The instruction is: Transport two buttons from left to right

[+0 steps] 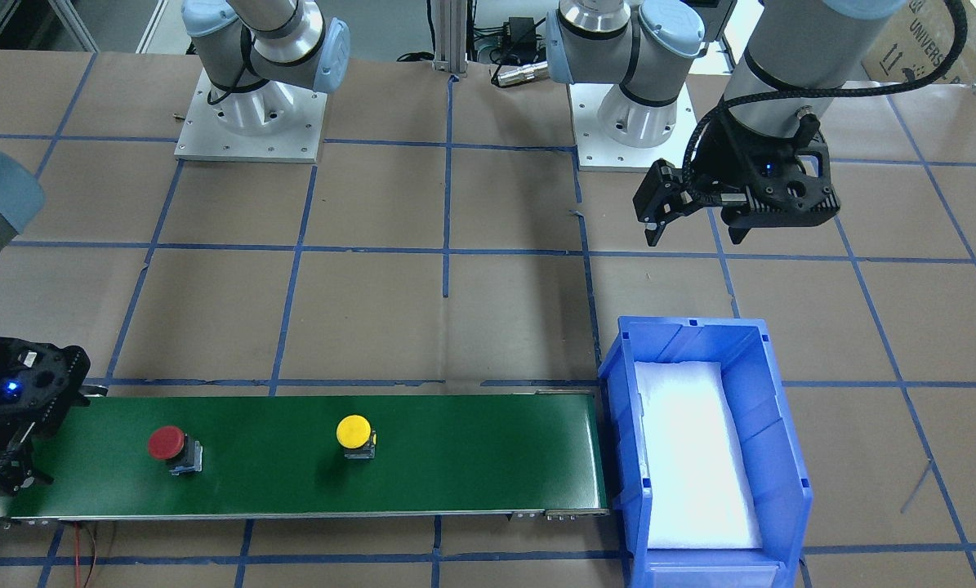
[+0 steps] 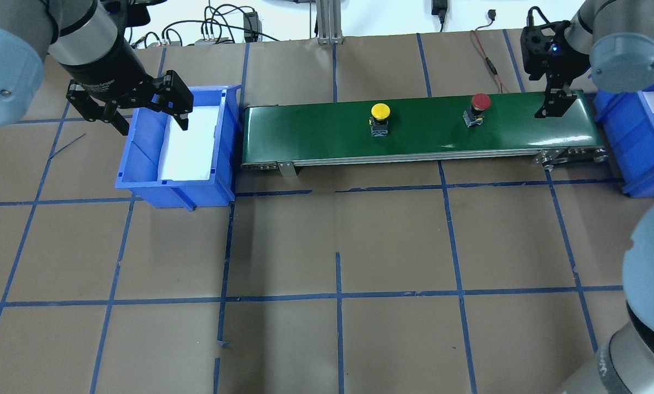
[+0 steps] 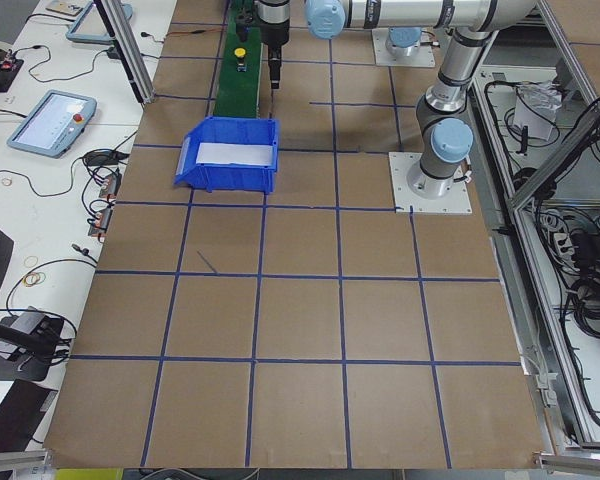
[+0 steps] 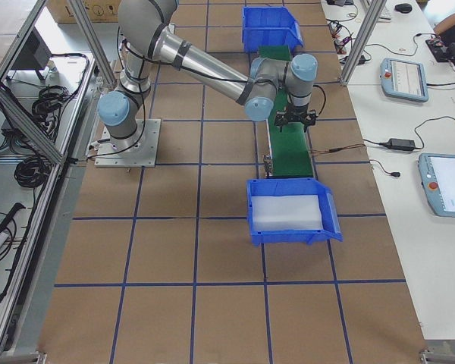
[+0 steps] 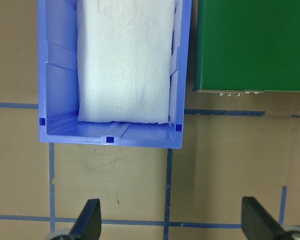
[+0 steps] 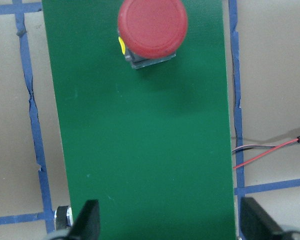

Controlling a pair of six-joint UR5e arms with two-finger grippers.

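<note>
The yellow button (image 2: 380, 112) stands near the middle of the green conveyor belt (image 2: 316, 131). The red button (image 2: 480, 102) stands further toward the belt's right end. Both also show in the front view, yellow (image 1: 354, 432) and red (image 1: 167, 443). My right gripper (image 2: 551, 109) hangs open over the belt's right end, just right of the red button. In its wrist view the red cap (image 6: 152, 25) lies ahead of the open fingers (image 6: 87, 220). My left gripper (image 2: 154, 127) is open and empty above the left blue bin (image 2: 140, 183), with its fingers (image 5: 90, 220) wide apart.
The left blue bin (image 1: 618, 408) holds a white foam pad (image 1: 696, 457) and butts against the belt's left end. A second blue bin (image 2: 633, 142) sits past the belt's right end. A red wire (image 6: 260, 157) lies beside the belt. Blue tape lines cross the brown table.
</note>
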